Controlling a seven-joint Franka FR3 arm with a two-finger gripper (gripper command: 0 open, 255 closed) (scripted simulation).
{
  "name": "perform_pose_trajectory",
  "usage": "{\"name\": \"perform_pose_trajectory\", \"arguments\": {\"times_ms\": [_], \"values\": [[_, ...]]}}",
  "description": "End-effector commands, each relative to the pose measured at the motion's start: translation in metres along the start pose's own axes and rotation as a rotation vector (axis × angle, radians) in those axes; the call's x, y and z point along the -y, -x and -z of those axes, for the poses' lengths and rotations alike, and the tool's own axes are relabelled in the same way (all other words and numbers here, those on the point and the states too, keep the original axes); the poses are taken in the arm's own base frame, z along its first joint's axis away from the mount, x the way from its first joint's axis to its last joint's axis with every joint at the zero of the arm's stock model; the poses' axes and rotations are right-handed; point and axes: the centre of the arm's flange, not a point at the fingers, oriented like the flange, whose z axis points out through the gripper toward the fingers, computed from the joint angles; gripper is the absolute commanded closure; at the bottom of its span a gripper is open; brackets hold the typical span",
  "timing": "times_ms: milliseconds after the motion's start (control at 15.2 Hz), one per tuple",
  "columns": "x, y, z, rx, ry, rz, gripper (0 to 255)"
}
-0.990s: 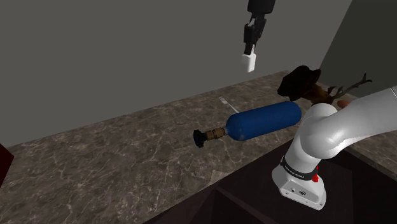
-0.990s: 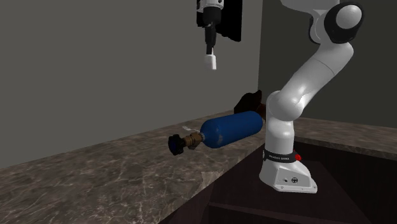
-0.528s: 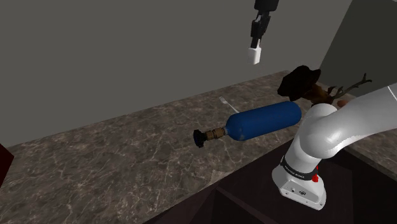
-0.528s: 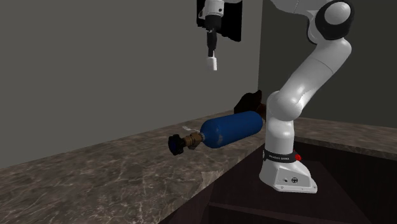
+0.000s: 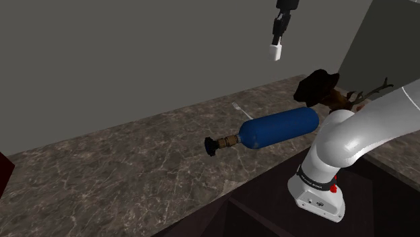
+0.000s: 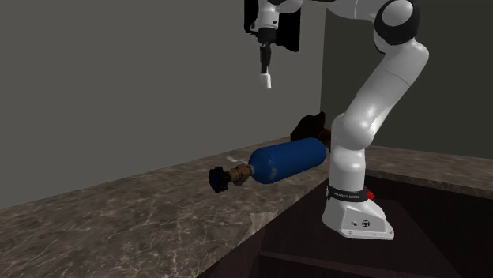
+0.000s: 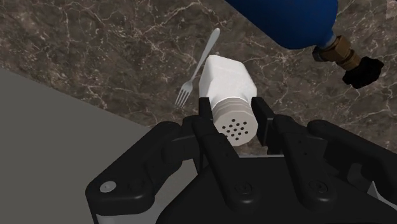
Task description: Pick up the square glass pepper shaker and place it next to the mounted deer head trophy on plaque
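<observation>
a blue cylinder [image 5: 279, 128] lies across the counter [image 5: 121, 168], barring the near side of the deer head trophy [image 5: 322, 89] in the far corner by the wall. a fork [image 7: 205, 57] lies just beyond the cylinder. toward the shoulder view's left the counter is bare. the claw [image 5: 276, 42], clasping the white shaker [image 5: 276, 51], hangs high in free air.

Both exterior cameras sit beside the stand [image 5: 259, 217] facing the wall [image 5: 134, 60]; the wrist camera looks down; all catch the blue cylinder [image 5: 279, 128].

Grey wall [image 5: 134, 60], marble counter [image 5: 101, 175] (dark)
</observation>
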Motion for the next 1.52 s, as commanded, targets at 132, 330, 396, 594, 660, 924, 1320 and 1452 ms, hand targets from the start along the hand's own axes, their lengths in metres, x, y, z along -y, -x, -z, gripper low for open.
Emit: {"name": "perform_pose_trajectory", "arguments": {"times_ms": [132, 330, 396, 594, 660, 924, 1320, 1452], "values": [[-0.055, -0.002, -0.004, 0.000, 0.001, 0.001, 255], [-0.095, -0.004, -0.006, 0.000, 0.001, 0.001, 255], [-0.108, -0.005, -0.007, 0.000, 0.001, 0.001, 255], [-0.147, -0.007, -0.009, 0.000, 0.001, 0.001, 255], [-0.161, -0.008, -0.010, 0.000, 0.001, 0.001, 255], [-0.213, -0.011, -0.012, 0.000, 0.001, 0.001, 255], [-0.273, -0.014, -0.021, 0.000, 0.001, 0.001, 255], [-0.272, -0.013, -0.031, 0.000, 0.001, 0.001, 255]]}}
